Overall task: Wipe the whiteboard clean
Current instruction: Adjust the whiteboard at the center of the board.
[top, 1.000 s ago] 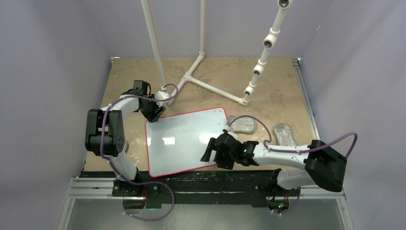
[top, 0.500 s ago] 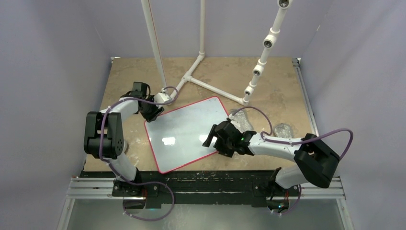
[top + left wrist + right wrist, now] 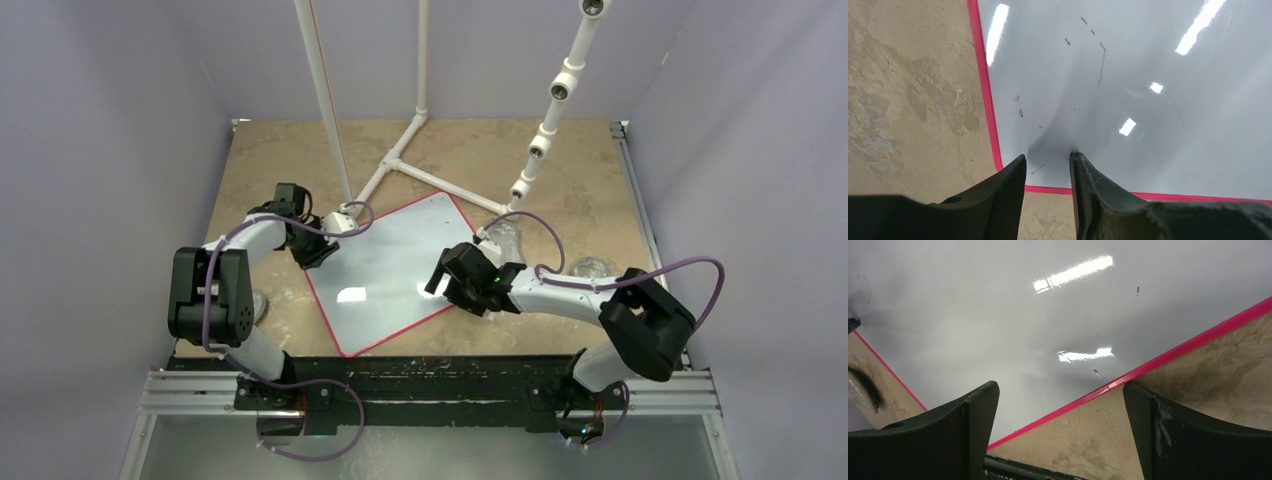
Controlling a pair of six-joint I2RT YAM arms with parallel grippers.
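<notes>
The glossy white rectangular whiteboard with a thin red border (image 3: 390,262) lies flat and skewed on the mottled tan counter (image 3: 590,170). The left jaws, only slightly apart, hang over its left edge near a corner. The right jaws, spread wide, straddle its front edge.

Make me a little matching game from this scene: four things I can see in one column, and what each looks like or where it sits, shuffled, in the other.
Things
1. whiteboard
2. left tool
3. right tool
4. white pipe frame

Descriptions
A. fingers spread wide, straddling a red edge
B. stands at the far side of the table
C. fingers close together, above a corner of the board
D. lies flat and skewed, red-bordered, only faint marks left

Pairs: 1-D, 2-C, 3-A, 4-B
</notes>
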